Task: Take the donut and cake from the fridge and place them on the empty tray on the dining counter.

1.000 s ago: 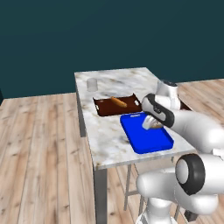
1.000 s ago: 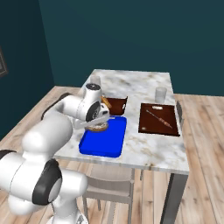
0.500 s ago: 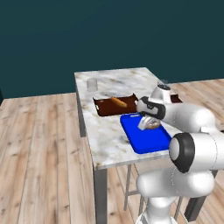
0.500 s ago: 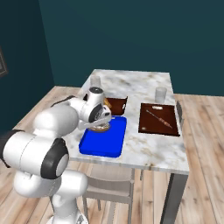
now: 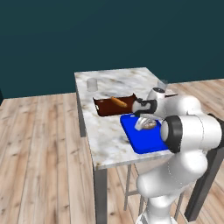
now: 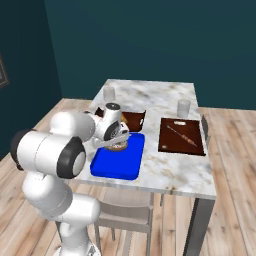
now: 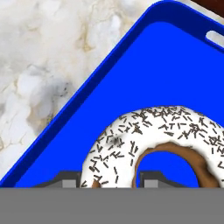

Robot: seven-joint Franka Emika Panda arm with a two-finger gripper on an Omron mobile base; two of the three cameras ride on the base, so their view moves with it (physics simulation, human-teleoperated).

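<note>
The gripper (image 7: 110, 179) has its jaws closed on the donut (image 7: 153, 146): in the hand view the two dark finger tips stand on both sides of the iced ring wall, one outside the ring and one in the hole. The jaws stand as narrow as the ring wall allows. The donut, white icing with dark speckles, is down over the blue floor of the tray (image 7: 131, 65); whether it already touches the floor I cannot tell.

In the left base view the gripper (image 5: 143, 124) is low over the tray (image 5: 135, 140), at the part of the tray toward the far edge of the dining counter (image 5: 105, 131). The donut's ring wall is between the fingers. In the right base view the donut (image 6: 118, 146) sits near the far edge of the tray (image 6: 117, 162), under the gripper (image 6: 116, 143).

The tray lies near the near edge of the counter, and most of its floor toward that edge is bare blue. Just beyond the far rim of the tray lies a dark brown tray (image 5: 107, 107) with an orange-brown pastry (image 5: 118, 102) on it. A second dark brown tray (image 6: 181, 136) lies toward the right edge of the counter, apart from the blue one. Two glasses (image 6: 109, 93) stand near the far edge, well apart from the gripper.
</note>
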